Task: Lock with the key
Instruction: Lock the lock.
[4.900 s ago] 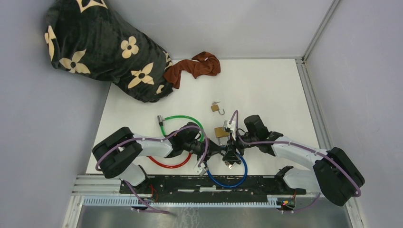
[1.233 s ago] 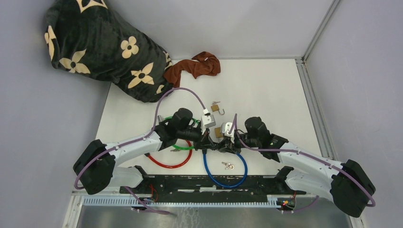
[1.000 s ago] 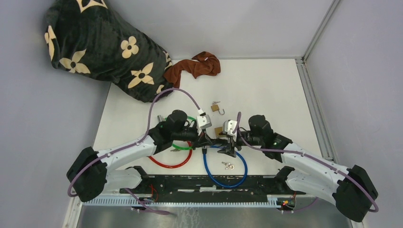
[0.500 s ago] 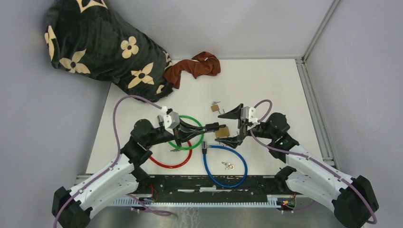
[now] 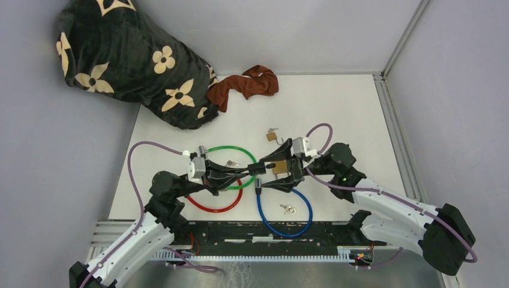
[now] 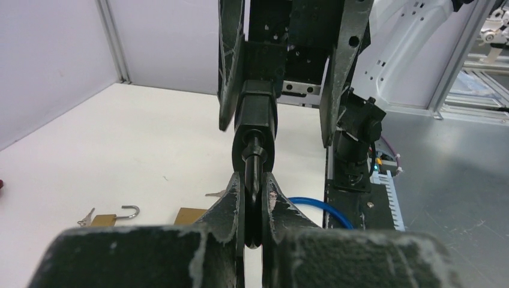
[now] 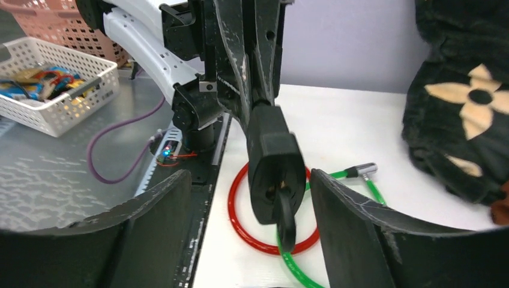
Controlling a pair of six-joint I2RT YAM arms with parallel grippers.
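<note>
Apparently black lock (image 7: pixel 273 162) in left gripper (image 6: pixel 253 198)

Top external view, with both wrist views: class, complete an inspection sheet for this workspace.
Surface: white tabletop, no spills seen.
Job's things: black padlock held off the table; large brass padlock lying flat; small brass padlock, shackle open; silver keys inside blue cable loop; green cable loop and red cable loop overlapping.
Clutter: black floral blanket; brown cloth.
End effectors: left end effector shut on the black padlock; right end effector open, fingers either side of it.
Cables: purple arm cable arching free.
Surroundings: grey walls; white mesh basket off-table.
</note>
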